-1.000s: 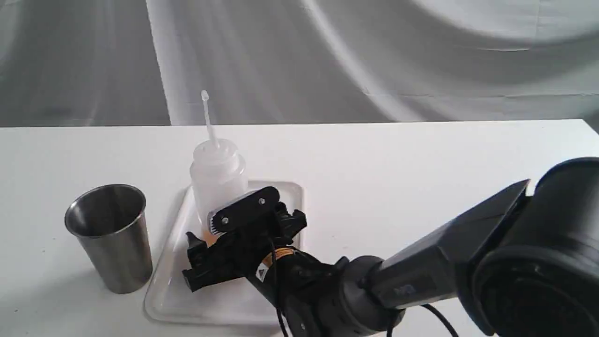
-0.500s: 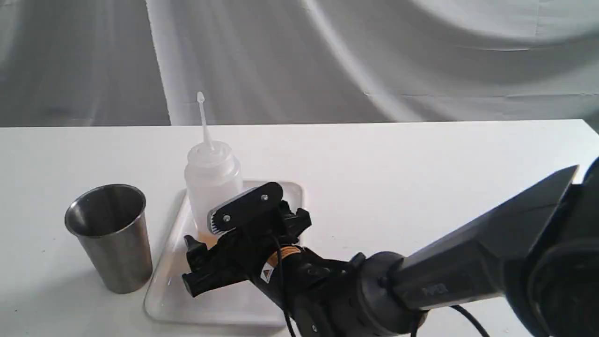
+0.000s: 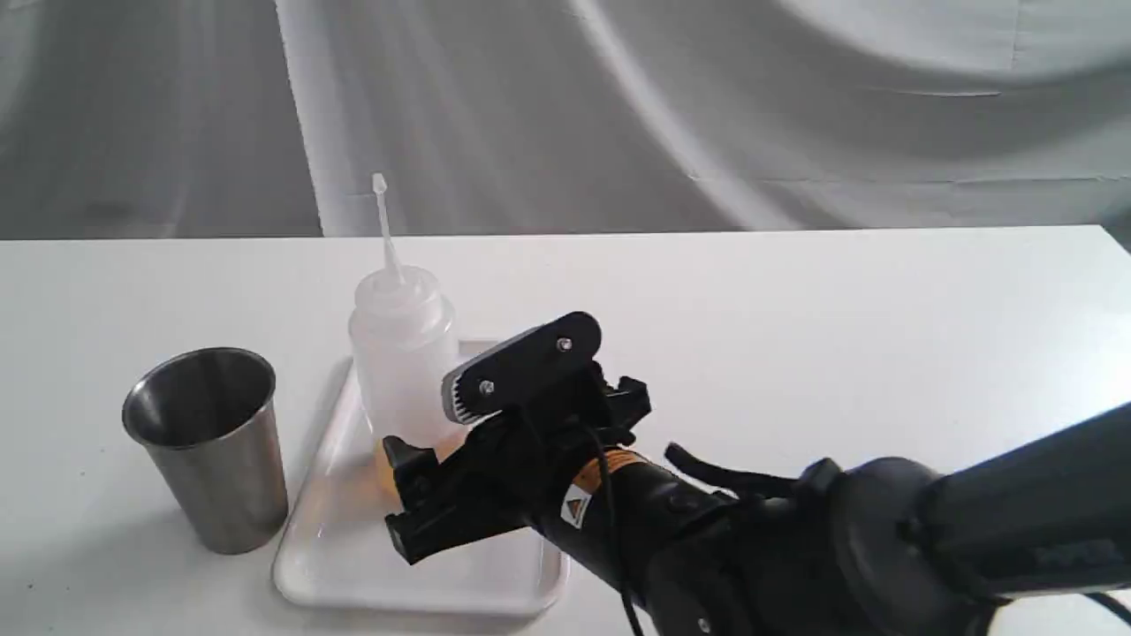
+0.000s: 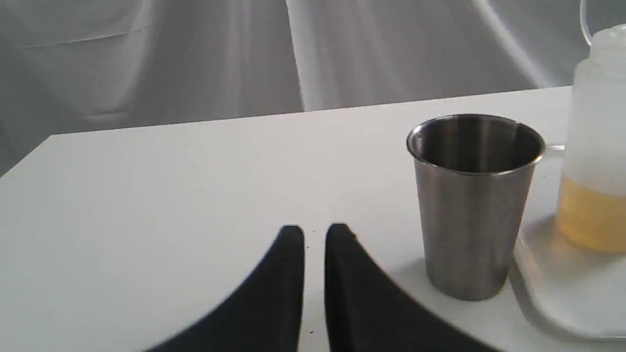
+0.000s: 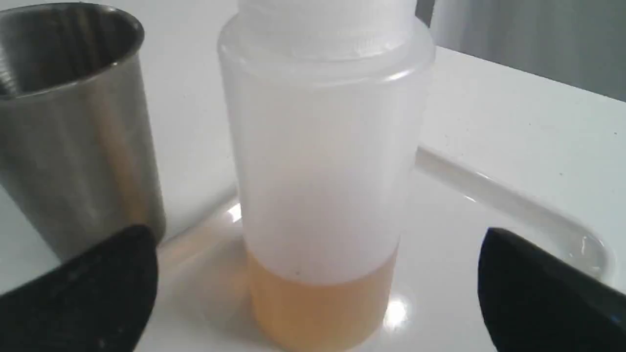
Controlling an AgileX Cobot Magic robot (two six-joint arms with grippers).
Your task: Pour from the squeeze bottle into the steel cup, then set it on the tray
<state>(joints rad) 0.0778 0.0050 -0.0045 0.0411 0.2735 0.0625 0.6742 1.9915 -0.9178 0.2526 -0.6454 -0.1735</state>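
The squeeze bottle (image 3: 402,353) stands upright on the white tray (image 3: 353,548), with a little orange-yellow liquid at its bottom (image 5: 318,308). Its thin nozzle points up. My right gripper (image 3: 426,426) is open just to the bottle's right, its fingers (image 5: 98,288) wide on either side of the bottle (image 5: 323,171) and not touching it. The steel cup (image 3: 208,450) stands on the table left of the tray. My left gripper (image 4: 315,232) is shut and holds nothing, high over the table, left of the cup (image 4: 472,205).
The white table reaches to a grey cloth backdrop. The tray's raised rim (image 5: 489,195) runs just behind the bottle. The right arm's dark body fills the lower right of the exterior view. The cup stands close to the tray's left edge (image 4: 552,303).
The bottle stayed upright on the tray. My right gripper, jaws still wide, has drawn back to the right, away from the bottle.
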